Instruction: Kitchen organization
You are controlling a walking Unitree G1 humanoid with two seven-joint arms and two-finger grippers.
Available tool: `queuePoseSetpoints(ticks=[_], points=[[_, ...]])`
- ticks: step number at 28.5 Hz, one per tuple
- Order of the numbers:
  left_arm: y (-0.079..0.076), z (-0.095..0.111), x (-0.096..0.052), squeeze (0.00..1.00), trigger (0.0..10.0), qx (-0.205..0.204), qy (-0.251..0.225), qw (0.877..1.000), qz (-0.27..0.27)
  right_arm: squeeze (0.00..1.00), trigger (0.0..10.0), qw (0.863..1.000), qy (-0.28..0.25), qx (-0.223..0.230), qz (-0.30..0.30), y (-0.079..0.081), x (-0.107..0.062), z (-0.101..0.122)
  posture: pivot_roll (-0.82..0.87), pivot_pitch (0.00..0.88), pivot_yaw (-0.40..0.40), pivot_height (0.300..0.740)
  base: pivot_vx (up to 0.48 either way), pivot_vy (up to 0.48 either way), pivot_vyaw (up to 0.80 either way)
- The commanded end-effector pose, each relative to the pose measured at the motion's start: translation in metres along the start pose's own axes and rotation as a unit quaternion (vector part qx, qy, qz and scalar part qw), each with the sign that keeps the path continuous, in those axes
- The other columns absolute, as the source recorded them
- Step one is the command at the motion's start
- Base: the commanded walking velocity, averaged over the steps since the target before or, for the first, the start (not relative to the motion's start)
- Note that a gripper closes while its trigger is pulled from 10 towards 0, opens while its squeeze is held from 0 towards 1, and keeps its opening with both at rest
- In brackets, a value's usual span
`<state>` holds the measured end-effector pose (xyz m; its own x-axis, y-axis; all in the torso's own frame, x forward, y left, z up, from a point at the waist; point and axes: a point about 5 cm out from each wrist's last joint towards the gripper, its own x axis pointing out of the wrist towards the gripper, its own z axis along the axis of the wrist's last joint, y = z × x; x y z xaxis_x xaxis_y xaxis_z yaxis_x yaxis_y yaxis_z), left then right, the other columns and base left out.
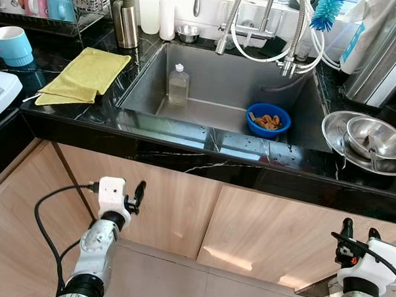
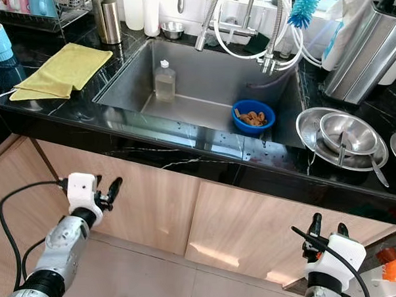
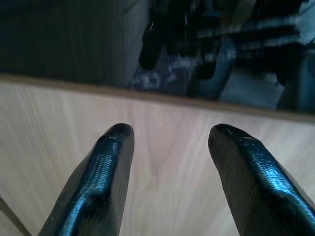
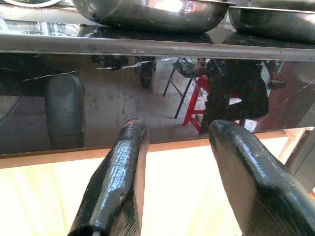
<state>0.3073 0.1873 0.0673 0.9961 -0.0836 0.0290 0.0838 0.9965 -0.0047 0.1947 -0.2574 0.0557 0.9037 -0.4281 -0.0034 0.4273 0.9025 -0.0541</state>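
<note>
Sink (image 1: 214,83): steel basin set in the black counter (image 1: 74,113), centre of scene, faucet hoses (image 1: 295,41) hanging over its far right.
Bottle (image 1: 178,86): clear, upright, far left of the sink floor.
Blue bowl (image 1: 268,120): in the sink, near right corner, food scraps inside.
Yellow cloth (image 1: 86,76): folded on the counter left of the sink.
Thermos (image 1: 125,17): steel, upright, far left past the cloth.
Blue mug (image 1: 12,45): far left edge of the counter.
Steel bowls (image 1: 366,139): stacked on the counter right of the sink.
Cabinet doors (image 1: 182,213): light wood, shut, below the counter.
Left gripper (image 1: 139,193): low, in front of the left door, fingers spread apart, holding nothing.
Right gripper (image 2: 326,230): low, in front of the right door under the steel bowls, fingers parted, holding nothing.
</note>
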Motion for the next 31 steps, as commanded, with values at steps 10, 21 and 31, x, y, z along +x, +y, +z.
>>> queuePoseSetpoints(ticks=[10, 21, 31], points=[[-0.002, 0.024, -0.011, 0.0, 10.0, 0.012, -0.042, 0.999, -0.007, 0.0, 10.0, 1.0, -0.031, -0.002, -0.005, -0.003, 0.003, 0.021, 0.11, 0.091, -0.113, 0.74, 0.0, 0.0, 0.0], [-0.02, 0.079, 0.011, 0.0, 10.0, 0.019, -0.138, 0.99, -0.03, 0.0, 10.0, 0.998, -0.056, 0.003, 0.005, 0.005, 0.01, 0.036, 0.11, 0.092, -0.114, 0.74, 0.0, 0.0, 0.0], [-0.032, 0.095, 0.008, 0.0, 10.0, 0.019, -0.154, 0.986, -0.068, 0.0, 10.0, 0.996, -0.089, -0.007, 0.027, 0.016, 0.007, 0.062, 0.09, 0.095, -0.107, 0.74, 0.0, 0.0, 0.0]])
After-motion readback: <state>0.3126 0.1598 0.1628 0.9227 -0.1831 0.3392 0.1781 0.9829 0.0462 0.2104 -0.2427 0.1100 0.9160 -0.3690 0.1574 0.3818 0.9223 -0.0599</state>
